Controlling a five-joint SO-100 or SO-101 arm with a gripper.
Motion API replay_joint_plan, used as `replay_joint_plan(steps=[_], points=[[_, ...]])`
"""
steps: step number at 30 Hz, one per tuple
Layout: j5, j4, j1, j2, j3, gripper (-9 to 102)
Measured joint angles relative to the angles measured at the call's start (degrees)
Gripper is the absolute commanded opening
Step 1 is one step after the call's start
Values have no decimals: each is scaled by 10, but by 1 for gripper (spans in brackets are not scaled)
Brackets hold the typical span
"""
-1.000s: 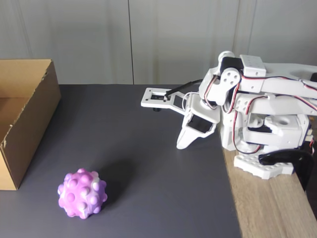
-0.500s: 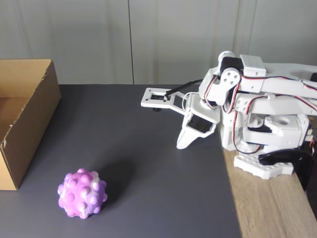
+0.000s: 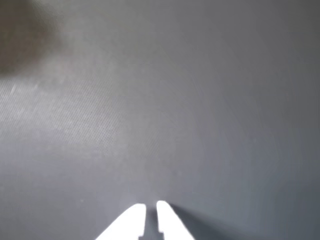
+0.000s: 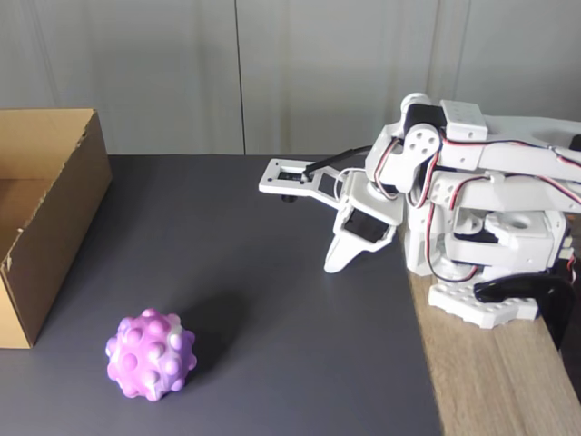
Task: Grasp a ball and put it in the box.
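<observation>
Ball (image 4: 151, 355) lay untouched on the dark mat (image 4: 272, 272), well apart from the folded arm's gripper (image 4: 334, 264) (jaws nearly closed, empty), so the reach had yet to start.

box (image 4: 50, 218) cut by left edge; arm cropped at right

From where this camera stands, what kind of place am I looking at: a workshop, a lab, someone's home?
Probably a hobbyist's desk or small lab bench, though I can't be sure. A small white arm is clamped to a wooden tabletop, a dark mat covers the work area, and a bumpy ball and cardboard box serve as practice props.
</observation>
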Motion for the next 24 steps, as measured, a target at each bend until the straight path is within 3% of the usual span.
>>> replay_joint_plan(steps=[5,24], points=[[23,0,0,0,0,10],[38,-64,-71,-21,-135,6]])
